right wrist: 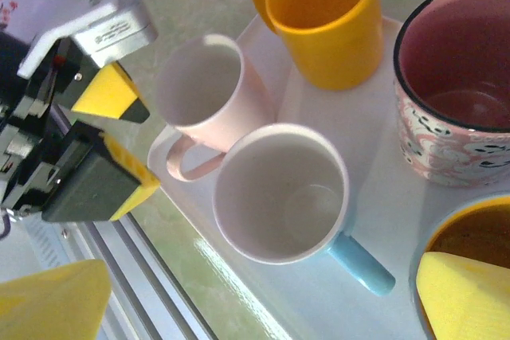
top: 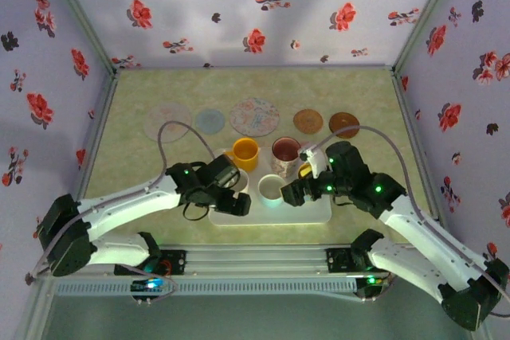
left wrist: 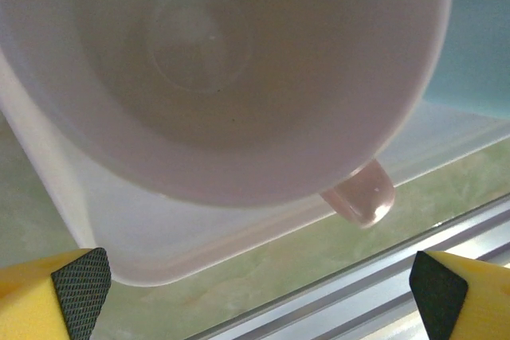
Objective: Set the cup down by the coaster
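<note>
**On the tray, cups packed close near two open claws**

Near the front edge of the worktop (top: 143, 197) a white tray (top: 319, 214) carries every cup, well apart from the row of five round coasters (top: 254, 115) at the back. The pink cup (right wrist: 209, 93) stands upright at the tray's left end, its handle toward the near rim. The left claw (left wrist: 259, 288) hangs beside it, jaws spread wide and holding nothing.

A light-blue cup with a white inside and a blue handle (right wrist: 280, 193) stands just beside the pink cup, perhaps touching it. A yellow mug (right wrist: 327, 17) is close behind. A patterned mug with a pink inside (right wrist: 454, 85) and a yellow cup with a brown inside (right wrist: 478, 236) fill the right end.

The right claw (right wrist: 259, 308) hovers above the light-blue cup, also wide open and empty. Both arms lean in over the tray from either side.
</note>
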